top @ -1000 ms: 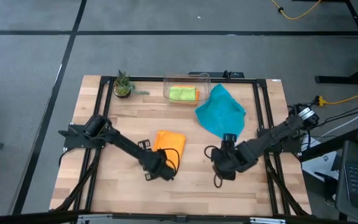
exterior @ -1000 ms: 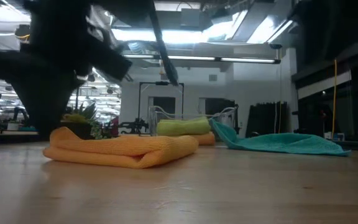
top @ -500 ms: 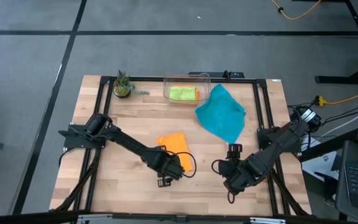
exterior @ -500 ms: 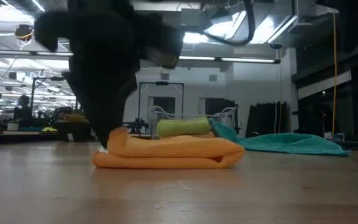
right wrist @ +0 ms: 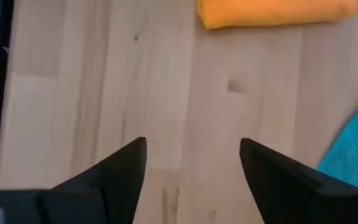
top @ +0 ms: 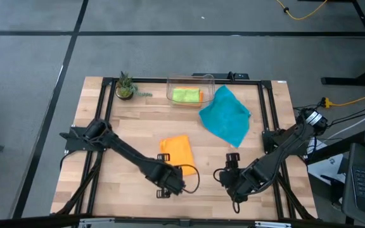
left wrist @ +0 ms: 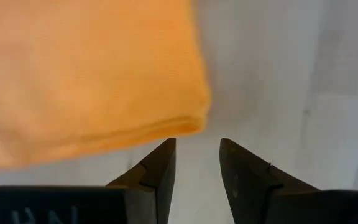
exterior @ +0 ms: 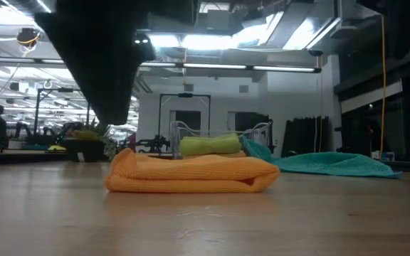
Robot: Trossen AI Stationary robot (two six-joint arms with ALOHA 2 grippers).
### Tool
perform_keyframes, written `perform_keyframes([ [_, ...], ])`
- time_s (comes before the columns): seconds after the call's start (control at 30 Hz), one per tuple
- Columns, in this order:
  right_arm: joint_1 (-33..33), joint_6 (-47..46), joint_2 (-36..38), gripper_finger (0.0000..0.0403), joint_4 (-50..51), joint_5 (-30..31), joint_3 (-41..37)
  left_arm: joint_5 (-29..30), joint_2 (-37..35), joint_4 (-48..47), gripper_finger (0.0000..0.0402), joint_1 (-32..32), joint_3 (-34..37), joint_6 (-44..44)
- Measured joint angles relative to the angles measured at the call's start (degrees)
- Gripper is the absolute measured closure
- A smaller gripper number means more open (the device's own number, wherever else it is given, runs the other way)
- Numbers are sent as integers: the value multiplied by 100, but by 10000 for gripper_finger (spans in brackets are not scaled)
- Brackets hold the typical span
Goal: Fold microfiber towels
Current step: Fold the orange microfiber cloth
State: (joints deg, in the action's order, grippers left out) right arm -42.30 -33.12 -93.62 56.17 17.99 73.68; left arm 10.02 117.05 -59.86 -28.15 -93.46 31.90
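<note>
High view: orange towel [top: 177, 151] lies folded mid-surface, teal towel [top: 225, 115] spread flat nearer the back, well apart from it; green towel [top: 185, 95] sits folded in the bin [top: 170, 84]. Judged light, limp and slightly grippy (pile cloth); teal is best pinched at a corner or hem. Left gripper [top: 170, 185] hangs just clear of the orange edge, jaws part-way apart, empty. Right gripper [top: 229, 180] hovers over bare wood, jaws wide, empty.
</note>
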Motion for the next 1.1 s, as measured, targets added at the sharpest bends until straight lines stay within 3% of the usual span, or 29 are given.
perform_keyframes([
  [0.2,11,195,-3,142,-515,46,-206,402,2,718,283,-235,14,-543],
  [0.37,111,788,-5,142,-1459,10,-601,580,2,746,263,-210,16,-126],
  [0.77,753,2086,-87,142,-4661,38,-1839,318,2,790,182,-323,437,367],
  [0.93,1091,2710,-502,142,-5187,-97,-1949,912,4,1018,179,-468,585,349],
  [1.1,1329,3145,-983,142,-5315,-128,-1838,927,4,1524,179,-493,809,205],
])
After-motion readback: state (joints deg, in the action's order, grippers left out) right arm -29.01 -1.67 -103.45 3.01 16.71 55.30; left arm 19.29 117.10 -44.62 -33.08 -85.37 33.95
